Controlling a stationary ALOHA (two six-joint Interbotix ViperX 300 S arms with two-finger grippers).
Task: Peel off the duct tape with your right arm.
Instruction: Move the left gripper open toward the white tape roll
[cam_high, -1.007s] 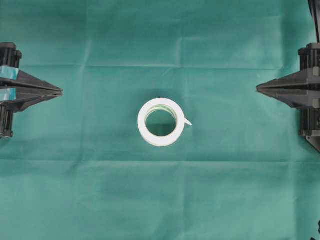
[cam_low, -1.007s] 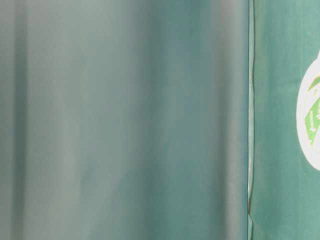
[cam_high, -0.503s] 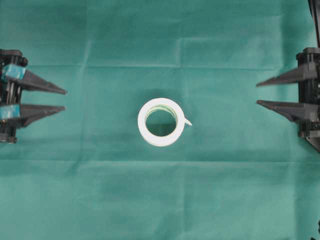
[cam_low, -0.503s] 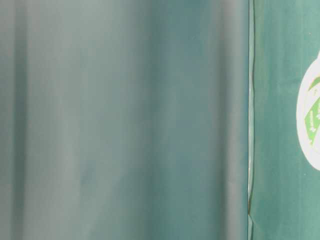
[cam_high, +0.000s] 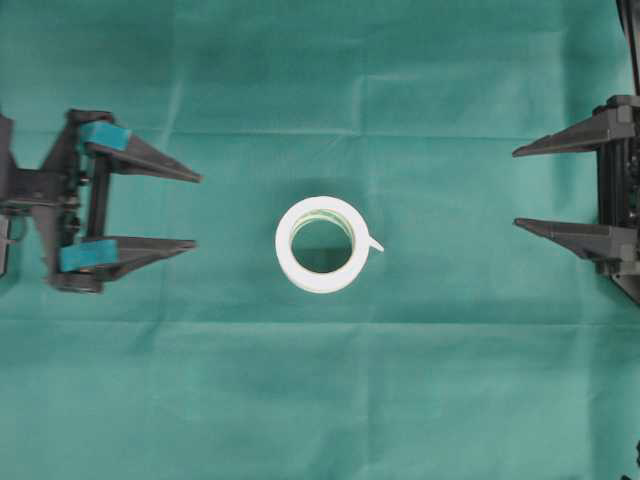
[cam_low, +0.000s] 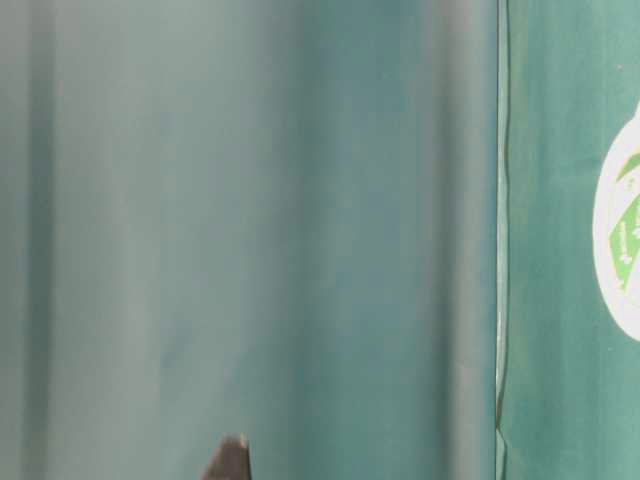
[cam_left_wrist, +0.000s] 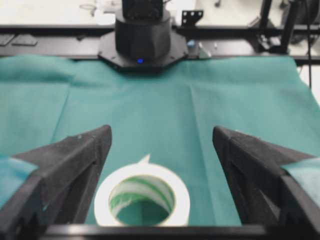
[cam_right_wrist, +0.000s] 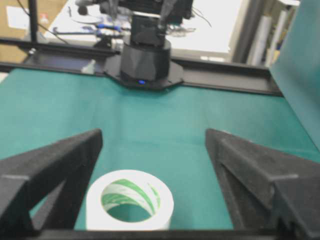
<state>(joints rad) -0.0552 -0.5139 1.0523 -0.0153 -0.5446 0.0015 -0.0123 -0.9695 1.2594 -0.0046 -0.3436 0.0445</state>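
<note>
The white duct tape roll (cam_high: 286, 246) lies flat on the green cloth at the middle, with its greenish core showing and a small white tab (cam_high: 375, 243) pointing right. My left gripper (cam_high: 198, 211), with teal patches, is open and a short way left of the roll, aimed at it. My right gripper (cam_high: 515, 188), plain black, is open and far off at the right edge. In the left wrist view the roll (cam_left_wrist: 183, 202) lies low between the spread fingers of the left gripper (cam_left_wrist: 161, 129). In the right wrist view the roll (cam_right_wrist: 131, 175) lies ahead of the right gripper (cam_right_wrist: 154, 132).
The green cloth (cam_high: 320, 400) covers the whole table. The opposite arm's black base stands at the far edge in each wrist view (cam_left_wrist: 142, 37) (cam_right_wrist: 145, 60). In the table-level view the roll (cam_low: 620, 240) is cut off at the right and a dark fingertip (cam_low: 230, 462) shows at the bottom.
Both grippers have opened from shut. My left gripper has moved right toward the roll. My right gripper stays at the edge. The roll has not moved.
</note>
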